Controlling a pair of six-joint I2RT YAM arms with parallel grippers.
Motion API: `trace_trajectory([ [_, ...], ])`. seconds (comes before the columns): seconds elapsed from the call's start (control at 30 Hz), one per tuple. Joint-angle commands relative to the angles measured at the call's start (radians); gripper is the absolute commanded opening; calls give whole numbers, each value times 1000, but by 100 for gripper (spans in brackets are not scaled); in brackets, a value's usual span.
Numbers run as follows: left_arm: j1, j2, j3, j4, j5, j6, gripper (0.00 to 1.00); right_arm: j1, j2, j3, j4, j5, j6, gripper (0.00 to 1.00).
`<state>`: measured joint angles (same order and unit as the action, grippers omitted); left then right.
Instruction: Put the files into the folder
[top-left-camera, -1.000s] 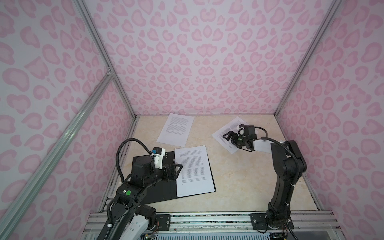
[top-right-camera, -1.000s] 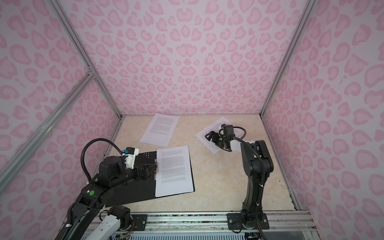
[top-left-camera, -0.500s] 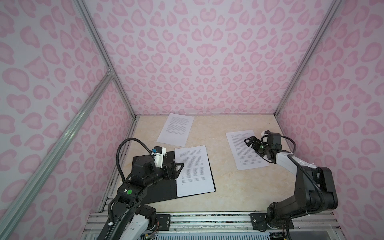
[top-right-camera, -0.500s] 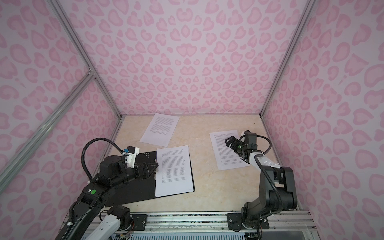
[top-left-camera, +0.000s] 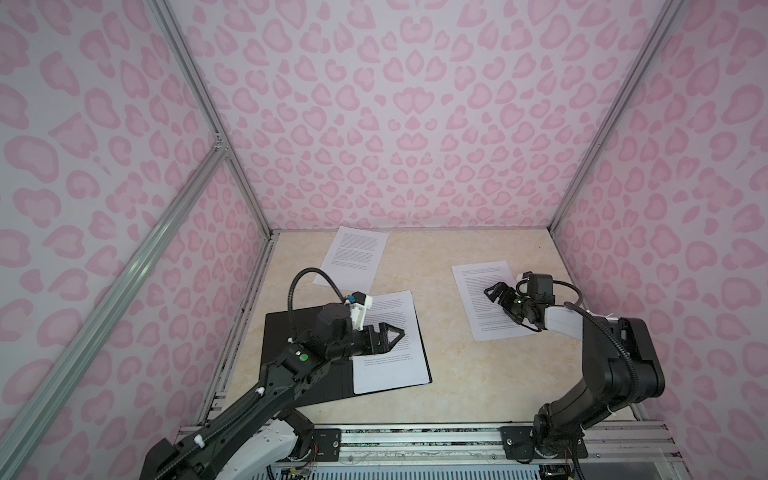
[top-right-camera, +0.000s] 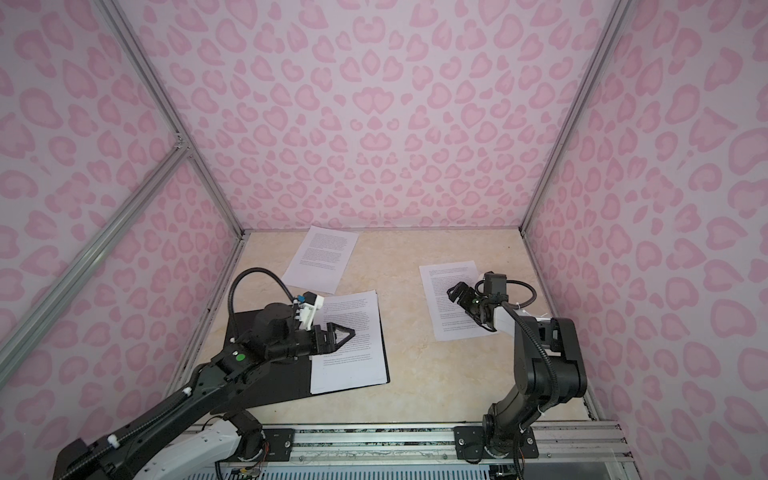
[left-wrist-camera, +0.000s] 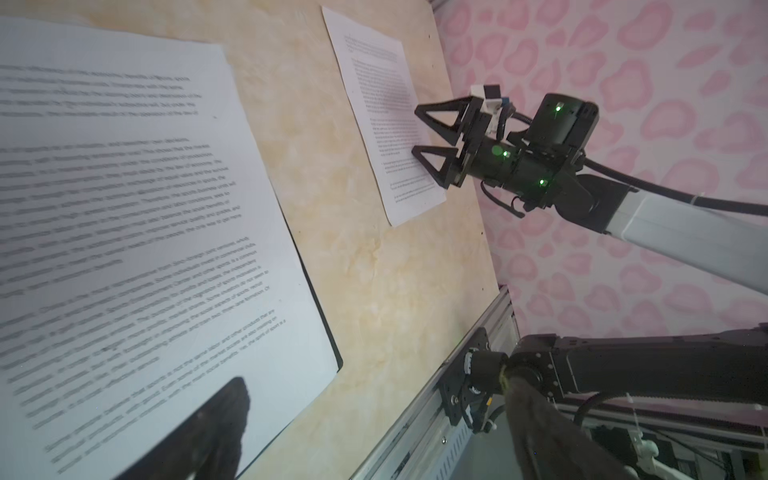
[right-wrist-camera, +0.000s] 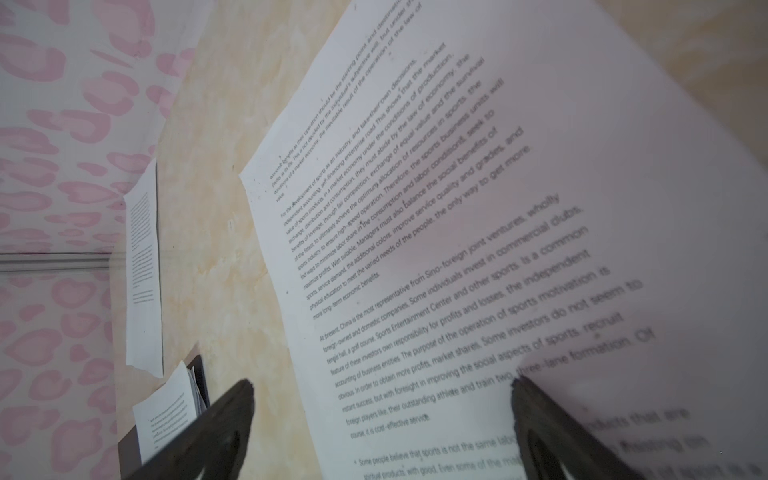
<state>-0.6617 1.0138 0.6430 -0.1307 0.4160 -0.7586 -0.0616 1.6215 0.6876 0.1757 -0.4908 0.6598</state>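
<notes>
The open folder (top-left-camera: 278, 332) lies at 8 o'clock on the counter (top-left-camera: 457, 386) with a stack of files (top-left-camera: 390, 361) on its right half; one loose sheet (top-left-camera: 473, 307) lies flat at 2 o'clock, a second sheet (top-left-camera: 355, 255) at 11 o'clock. Each sheet is judged light, limp and flush with the smooth counter: take hold at a free edge or corner. The left hand (top-left-camera: 397, 334) hovers released over the stack, the right hand (top-left-camera: 496, 291) released over the 2 o'clock sheet; neither grasps anything.
</notes>
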Motion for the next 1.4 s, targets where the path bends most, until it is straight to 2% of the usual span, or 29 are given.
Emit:
trace_trajectory([
  [0.0,-84,187,111,114,-25,9,100,4,-40,-82,20,-24,63,97],
  [0.17,-142,497,322,113,-42,0,94,18,-201,-220,22,-35,122,97],
  [0.3,-154,675,467,80,-22,13,92,33,-382,-272,-39,-31,139,97],
  [0.4,-154,796,572,40,-6,29,91,20,-480,-245,-140,80,72,96],
  [0.43,-154,835,609,26,4,37,91,-2,-492,-237,-163,104,53,97],
  [0.6,-164,998,779,-31,63,77,89,-104,-453,-229,-168,55,31,97],
  [0.9,-186,1176,895,-32,142,82,91,-158,-374,-269,-126,20,25,97],
  [1.13,-189,1241,913,-17,143,38,92,-159,-382,-292,-116,5,22,97],
  [1.2,-183,1248,898,21,147,-1,94,-159,-375,-297,-108,-4,15,97],
  [1.23,-180,1249,893,39,153,-22,99,-159,-369,-295,-114,-8,10,97],
  [1.37,-167,1235,843,198,200,-116,98,-159,-357,-301,-103,-28,8,97],
])
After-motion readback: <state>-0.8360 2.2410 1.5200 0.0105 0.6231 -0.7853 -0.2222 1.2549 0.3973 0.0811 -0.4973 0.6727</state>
